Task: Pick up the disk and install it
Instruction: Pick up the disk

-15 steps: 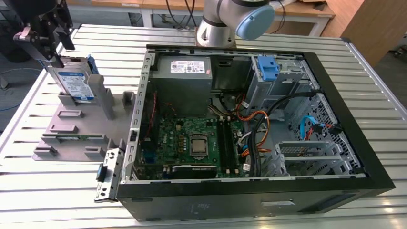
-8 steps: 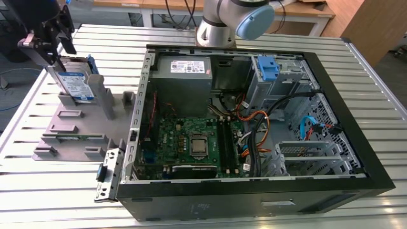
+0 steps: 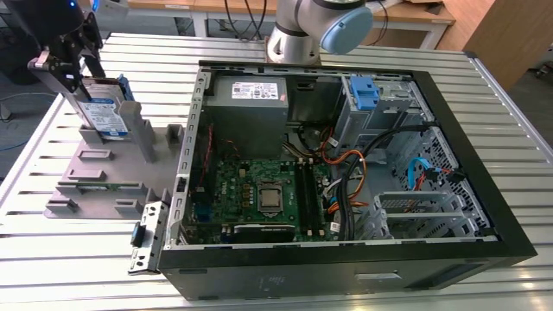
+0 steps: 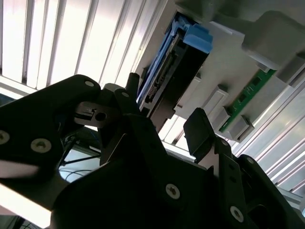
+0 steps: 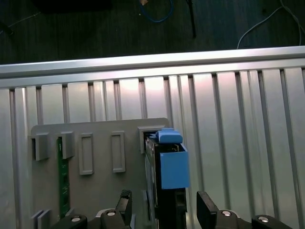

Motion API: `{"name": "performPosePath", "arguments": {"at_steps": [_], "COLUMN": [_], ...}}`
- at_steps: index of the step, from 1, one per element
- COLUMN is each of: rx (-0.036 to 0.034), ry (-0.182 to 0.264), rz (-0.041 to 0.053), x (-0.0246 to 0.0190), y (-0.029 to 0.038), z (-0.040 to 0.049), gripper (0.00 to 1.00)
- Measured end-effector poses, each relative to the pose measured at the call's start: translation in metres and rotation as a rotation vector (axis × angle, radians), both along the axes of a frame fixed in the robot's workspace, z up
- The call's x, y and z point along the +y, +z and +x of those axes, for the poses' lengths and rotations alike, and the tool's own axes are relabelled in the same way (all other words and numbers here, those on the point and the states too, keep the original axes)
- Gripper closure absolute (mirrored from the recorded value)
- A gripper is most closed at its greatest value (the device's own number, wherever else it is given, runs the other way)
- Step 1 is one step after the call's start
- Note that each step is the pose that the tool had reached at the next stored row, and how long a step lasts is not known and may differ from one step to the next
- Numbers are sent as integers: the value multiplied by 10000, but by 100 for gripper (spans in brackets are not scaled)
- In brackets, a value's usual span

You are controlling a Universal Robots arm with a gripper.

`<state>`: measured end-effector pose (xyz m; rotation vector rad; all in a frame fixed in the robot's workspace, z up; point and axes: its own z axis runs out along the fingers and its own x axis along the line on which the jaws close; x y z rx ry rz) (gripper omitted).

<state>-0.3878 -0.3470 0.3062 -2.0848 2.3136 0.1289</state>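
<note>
The disk (image 3: pixel 107 115), a silver drive in a blue carrier, stands on edge in a slot of the grey fixture plate (image 3: pixel 95 170) at the exterior view's left. My gripper (image 3: pixel 69 68) hangs over its top edge. In both wrist views the disk (image 5: pixel 164 191) (image 4: pixel 164 71) lies edge-on between the two black fingertips (image 5: pixel 207 205). The gripper (image 5: pixel 166 206) (image 4: pixel 164 112) is open, with a small gap showing on each side of the disk. The carrier's blue tab (image 5: pixel 174 164) faces away from the fingers.
An open computer case (image 3: pixel 484 194) fills the table's middle and right, with motherboard (image 3: pixel 259 194), grey power-supply box (image 3: pixel 250 94), a blue bracket (image 3: pixel 366 94) in the drive bay and loose cables. A green memory stick (image 5: pixel 60 181) sits in the fixture. The arm's base (image 3: pixel 315 26) stands behind the case.
</note>
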Motion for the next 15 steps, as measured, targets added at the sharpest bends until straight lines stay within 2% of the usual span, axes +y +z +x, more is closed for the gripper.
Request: {"name": "performPosePath", "arguments": {"at_steps": [8,15], "rx": [0,-2], "ry": [44,149], "rz": [0,0], "x": [0,0], "y": [-59,-64], "z": [-1,-1], "gripper": [36,36]}}
